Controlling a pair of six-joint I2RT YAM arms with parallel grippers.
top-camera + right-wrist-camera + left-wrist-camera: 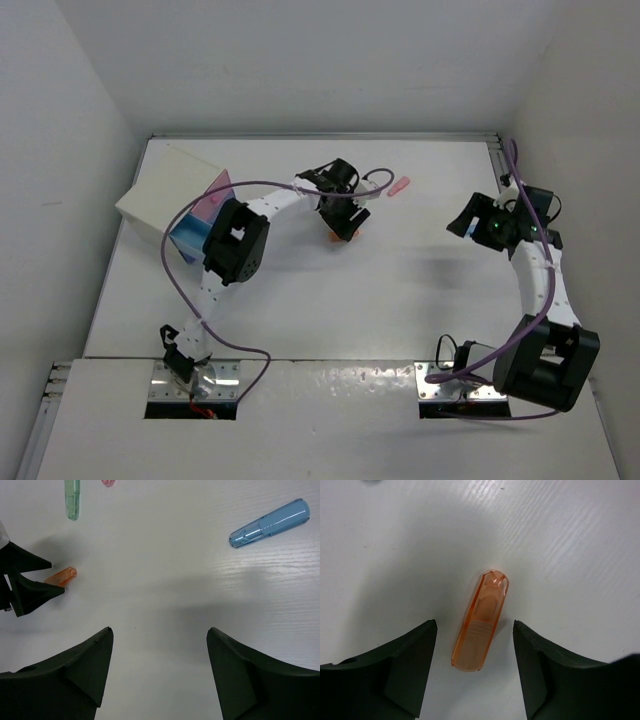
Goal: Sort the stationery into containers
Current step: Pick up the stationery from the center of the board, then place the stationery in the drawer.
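Observation:
A stubby translucent orange piece lies flat on the white table, with its near end between the open fingers of my left gripper; neither finger touches it. From above, this gripper hangs over the orange piece. My right gripper is open and empty above bare table, at the right in the top view. Its view shows a light-blue piece, a green piece, the edge of a pink piece and the orange piece. The pink piece lies at the back. The pink container and blue container sit at the left.
A cream box stands at the back left against the containers. The left arm's purple cable loops over the table's left side. White walls close in the table on three sides. No pens are in view.

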